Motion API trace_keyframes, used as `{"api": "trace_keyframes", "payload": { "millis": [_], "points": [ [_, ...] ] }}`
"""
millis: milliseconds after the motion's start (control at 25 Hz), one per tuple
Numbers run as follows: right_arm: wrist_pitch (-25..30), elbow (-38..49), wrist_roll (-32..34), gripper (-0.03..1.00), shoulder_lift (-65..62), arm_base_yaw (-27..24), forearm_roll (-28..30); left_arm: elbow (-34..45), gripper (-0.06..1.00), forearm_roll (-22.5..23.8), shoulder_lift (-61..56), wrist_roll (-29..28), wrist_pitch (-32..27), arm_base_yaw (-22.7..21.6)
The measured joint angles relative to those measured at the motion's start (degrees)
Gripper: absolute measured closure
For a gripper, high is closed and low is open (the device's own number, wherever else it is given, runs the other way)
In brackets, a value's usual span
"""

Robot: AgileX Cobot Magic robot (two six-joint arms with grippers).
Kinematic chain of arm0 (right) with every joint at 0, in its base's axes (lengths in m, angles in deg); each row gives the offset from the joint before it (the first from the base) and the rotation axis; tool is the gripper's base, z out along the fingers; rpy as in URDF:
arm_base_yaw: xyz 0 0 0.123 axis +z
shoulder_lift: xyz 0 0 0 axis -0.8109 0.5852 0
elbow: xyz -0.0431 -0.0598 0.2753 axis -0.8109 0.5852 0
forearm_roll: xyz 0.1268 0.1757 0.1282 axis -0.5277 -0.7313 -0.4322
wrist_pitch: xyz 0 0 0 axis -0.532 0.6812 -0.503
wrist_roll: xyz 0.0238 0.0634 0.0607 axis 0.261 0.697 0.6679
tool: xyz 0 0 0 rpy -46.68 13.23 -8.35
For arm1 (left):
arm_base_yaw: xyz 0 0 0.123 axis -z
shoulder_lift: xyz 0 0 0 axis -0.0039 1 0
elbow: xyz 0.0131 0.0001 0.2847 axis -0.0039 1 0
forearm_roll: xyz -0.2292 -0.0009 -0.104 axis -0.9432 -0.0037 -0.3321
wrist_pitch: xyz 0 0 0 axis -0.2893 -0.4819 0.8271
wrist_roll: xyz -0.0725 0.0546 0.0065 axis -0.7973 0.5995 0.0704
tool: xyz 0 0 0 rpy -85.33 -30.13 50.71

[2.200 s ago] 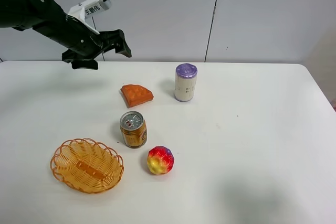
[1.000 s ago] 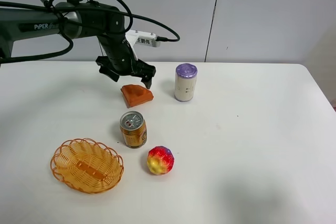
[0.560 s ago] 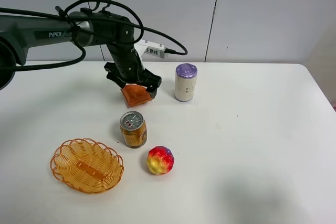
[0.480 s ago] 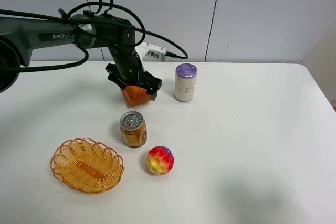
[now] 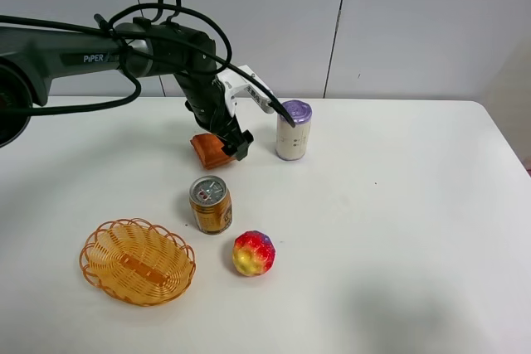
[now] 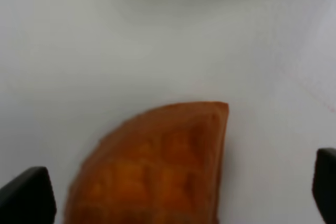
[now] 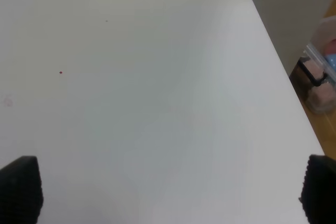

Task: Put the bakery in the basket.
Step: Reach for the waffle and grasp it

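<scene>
The bakery (image 5: 207, 152) is a flat orange-brown wedge with a grid top, lying on the white table behind the drink can. My left gripper (image 5: 225, 143) is down over it and hides part of it. In the left wrist view the bakery (image 6: 157, 171) lies between the two black fingertips (image 6: 26, 195), which stand wide apart and do not touch it, so the gripper (image 6: 176, 195) is open. The woven orange basket (image 5: 86, 264) sits empty at the front left, well apart from the bakery. My right gripper (image 7: 168, 190) is open over bare table and does not show in the high view.
A gold drink can (image 5: 211, 205) stands between bakery and basket. A red-yellow bumpy ball (image 5: 254, 253) lies right of the can. A white can with a purple lid (image 5: 293, 130) stands close to the right of my left gripper. The table's right edge (image 7: 273, 61) shows in the right wrist view.
My left arm swung in from the far left and came down over the bakery. In the last half second its wrist turned. The bakery and other things have not moved.
</scene>
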Motion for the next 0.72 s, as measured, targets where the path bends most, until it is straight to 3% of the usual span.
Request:
{"api": "trace_keyframes", "payload": {
  "millis": [160, 360, 720],
  "points": [
    [0.0, 0.0, 0.0, -0.03, 0.0, 0.0, 0.0, 0.0, -0.05, -0.5, -1.5, 7.5, 0.7, -0.4],
    [0.0, 0.0, 0.0, -0.03, 0.0, 0.0, 0.0, 0.0, -0.05, -5.1, -1.5, 8.6, 1.2, -1.7],
    [0.0, 0.0, 0.0, -0.03, 0.0, 0.0, 0.0, 0.0, -0.05, -6.2, 2.3, 10.7, 1.3, -2.2]
  ]
}}
